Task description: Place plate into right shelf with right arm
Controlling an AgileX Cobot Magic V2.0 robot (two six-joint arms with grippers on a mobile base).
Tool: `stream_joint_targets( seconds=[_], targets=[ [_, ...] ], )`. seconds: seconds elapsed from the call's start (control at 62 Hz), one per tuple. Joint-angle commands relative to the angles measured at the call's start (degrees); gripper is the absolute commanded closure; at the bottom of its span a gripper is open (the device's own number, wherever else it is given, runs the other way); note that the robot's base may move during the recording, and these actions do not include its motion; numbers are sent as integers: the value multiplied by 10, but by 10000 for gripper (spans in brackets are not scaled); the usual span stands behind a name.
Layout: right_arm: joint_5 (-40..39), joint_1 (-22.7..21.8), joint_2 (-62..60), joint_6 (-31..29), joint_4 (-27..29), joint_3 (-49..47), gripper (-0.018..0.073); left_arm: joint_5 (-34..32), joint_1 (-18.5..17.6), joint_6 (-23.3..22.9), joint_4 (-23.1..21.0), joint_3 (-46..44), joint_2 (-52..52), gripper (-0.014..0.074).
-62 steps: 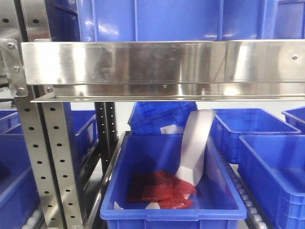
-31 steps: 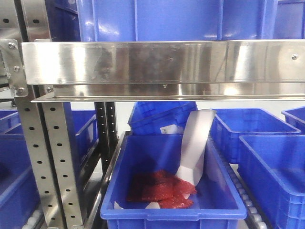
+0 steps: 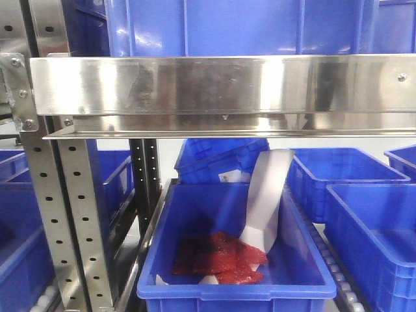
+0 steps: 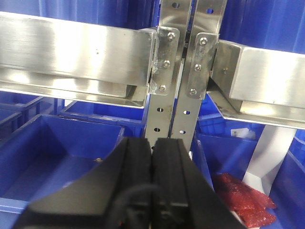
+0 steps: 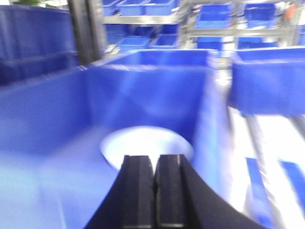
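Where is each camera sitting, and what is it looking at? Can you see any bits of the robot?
Front-facing view: looks straight at the right shelf, with a blue bin holding red packets; no robot parts show.
Left wrist view: sits behind the left gripper, jaws shut, facing the shelf's perforated uprights.
Right wrist view: blurry; sits behind the right gripper, jaws shut, looking down into a bin at the plate.
Shared: front and left wrist views both show the red packets and shelf rail.

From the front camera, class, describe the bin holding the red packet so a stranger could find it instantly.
Start at the broad polished steel rail across the rack. Directly beneath it, nearest the camera, sits a blue bin. Only this bin holds a crumpled red packet and a white strip leaning upright inside.
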Motion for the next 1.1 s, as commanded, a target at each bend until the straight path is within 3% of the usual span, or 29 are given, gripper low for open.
stream_joint_targets(
  seconds=[0.0,0.21,0.548,1.081],
  targets=[
    [-61,-25,-66,1,-8,41,505,-52,-1,-4,-5,6,-6,724],
    [-60,-73,-216,1,-9,172,505,-52,-1,-4,-5,6,-6,724],
    [29,-76,-460,1,-9,338,505,-52,-1,-4,-5,6,-6,724],
    [35,-76,-503,1,-9,368,505,-52,-1,-4,-5,6,-6,724]
  ],
)
